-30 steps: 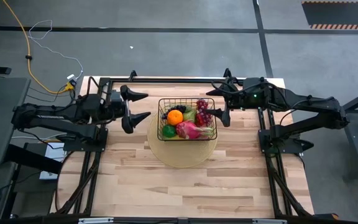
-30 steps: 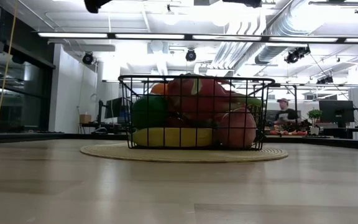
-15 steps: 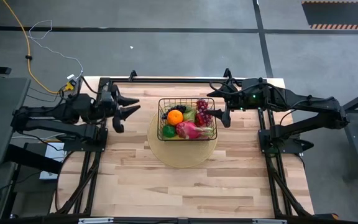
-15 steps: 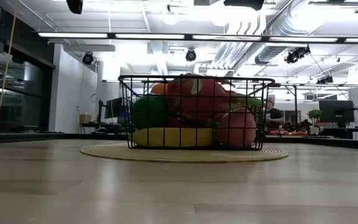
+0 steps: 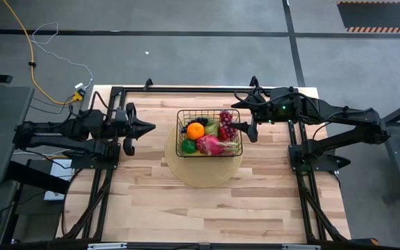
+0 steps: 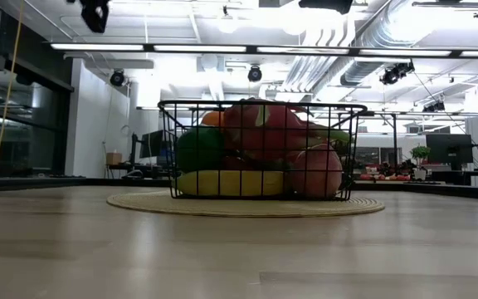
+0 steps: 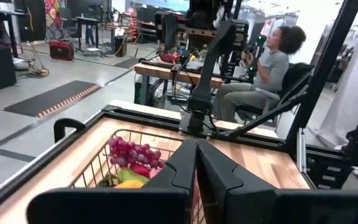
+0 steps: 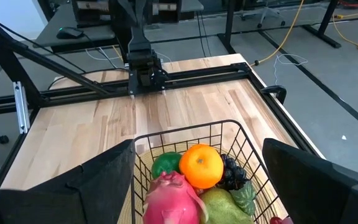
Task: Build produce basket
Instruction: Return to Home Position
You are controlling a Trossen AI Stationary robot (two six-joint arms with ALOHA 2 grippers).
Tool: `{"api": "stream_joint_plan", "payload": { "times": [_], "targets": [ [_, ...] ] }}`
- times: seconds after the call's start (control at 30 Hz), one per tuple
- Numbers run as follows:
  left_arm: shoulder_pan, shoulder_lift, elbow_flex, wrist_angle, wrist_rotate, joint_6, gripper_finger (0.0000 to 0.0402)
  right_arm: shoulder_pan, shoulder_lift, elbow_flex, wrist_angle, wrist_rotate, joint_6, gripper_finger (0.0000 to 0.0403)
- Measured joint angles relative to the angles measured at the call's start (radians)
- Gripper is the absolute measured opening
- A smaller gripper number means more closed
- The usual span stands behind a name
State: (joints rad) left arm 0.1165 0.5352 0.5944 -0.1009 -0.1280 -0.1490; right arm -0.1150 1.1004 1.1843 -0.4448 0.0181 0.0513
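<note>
The black wire basket [image 5: 209, 132] stands on a round pale mat [image 5: 203, 170] at the table's far middle. It holds produce: an orange [image 5: 196, 130], a pink dragon fruit [image 5: 210, 145], a green ball [image 5: 188, 146], purple and red grapes [image 5: 226, 123], and a banana [image 6: 226, 183] low at its near wall. My left gripper [image 5: 151, 127] hangs shut and empty to the left of the basket, above the table. My right gripper [image 5: 250, 118] stands open just right of the basket, its fingers wide apart in the right wrist view, touching nothing.
Black frame rails [image 5: 200, 89] run along the table's far edge and both sides. A seated person [image 7: 263, 71] shows beyond the table in the left wrist view. Bare wood [image 5: 207, 208] lies between the mat and the table's near edge.
My left gripper has shut its wide-open fingers on nothing and drawn back toward the table's left edge, away from the basket. The basket, the produce and my right gripper have kept still.
</note>
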Motion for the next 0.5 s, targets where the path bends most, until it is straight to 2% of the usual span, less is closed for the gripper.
{"api": "stream_joint_plan", "payload": {
  "times": [0.27, 0.5],
  "targets": [
    [0.000, -0.221, -0.257, 0.098, 0.043, -0.054, 0.0001, 0.000, 0.000, 0.000, 0.000, 0.000, 0.000, 0.0343],
    [0.000, -0.437, -0.405, 0.107, 0.045, -0.100, 0.0000, 0.000, 0.000, 0.000, 0.000, 0.000, 0.001, 0.0343]
  ]
}}
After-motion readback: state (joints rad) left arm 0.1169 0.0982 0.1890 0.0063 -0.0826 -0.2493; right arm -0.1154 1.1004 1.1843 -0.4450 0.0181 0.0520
